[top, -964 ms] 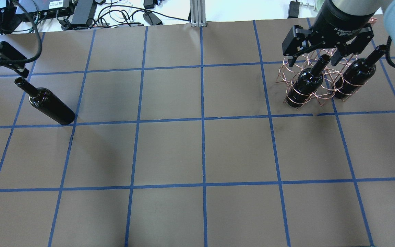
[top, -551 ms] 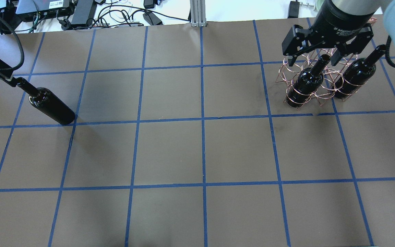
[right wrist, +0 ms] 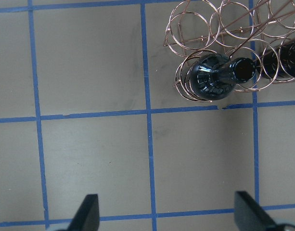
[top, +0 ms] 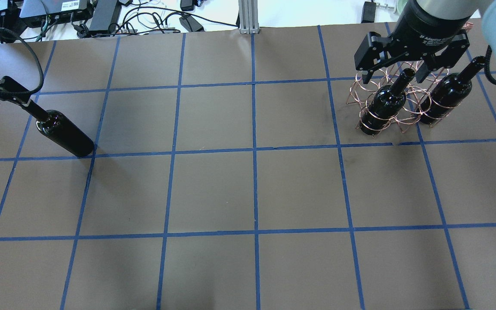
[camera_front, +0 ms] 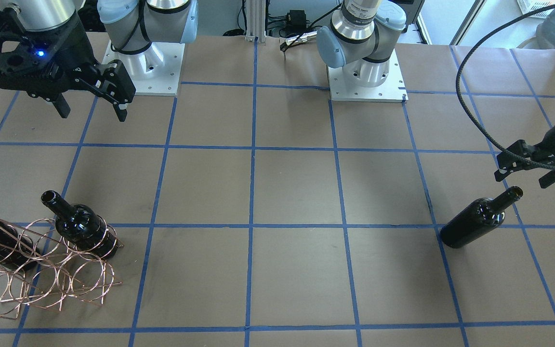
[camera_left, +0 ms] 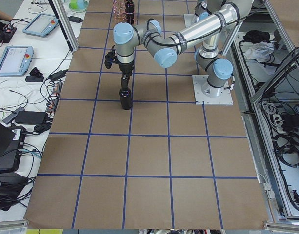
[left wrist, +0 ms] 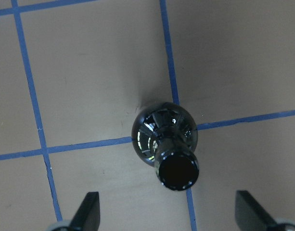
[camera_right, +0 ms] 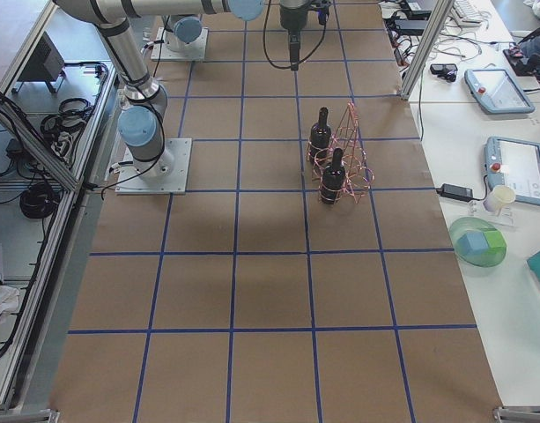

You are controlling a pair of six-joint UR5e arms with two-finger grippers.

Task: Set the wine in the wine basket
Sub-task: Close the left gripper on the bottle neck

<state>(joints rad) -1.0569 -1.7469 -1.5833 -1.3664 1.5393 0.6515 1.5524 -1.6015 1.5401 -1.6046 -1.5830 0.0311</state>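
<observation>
The wine basket (camera_front: pixel 72 277) on the robot's right holds a bottle (top: pixel 383 105) and a second bottle (top: pixel 444 97), so we judge the task about two thirds done; the third wine (top: pixel 65 133) stands upright on the table (top: pixel 252 189), well apart on the left, not yet lifted. The right gripper (camera_front: pixel 93 114) hangs spread and empty near the basket; the left gripper (left wrist: pixel 169 214) is spread above the wine's mouth, pinching nothing. It does not yet reach the neck, and the basket's far end is cut off or covered.
</observation>
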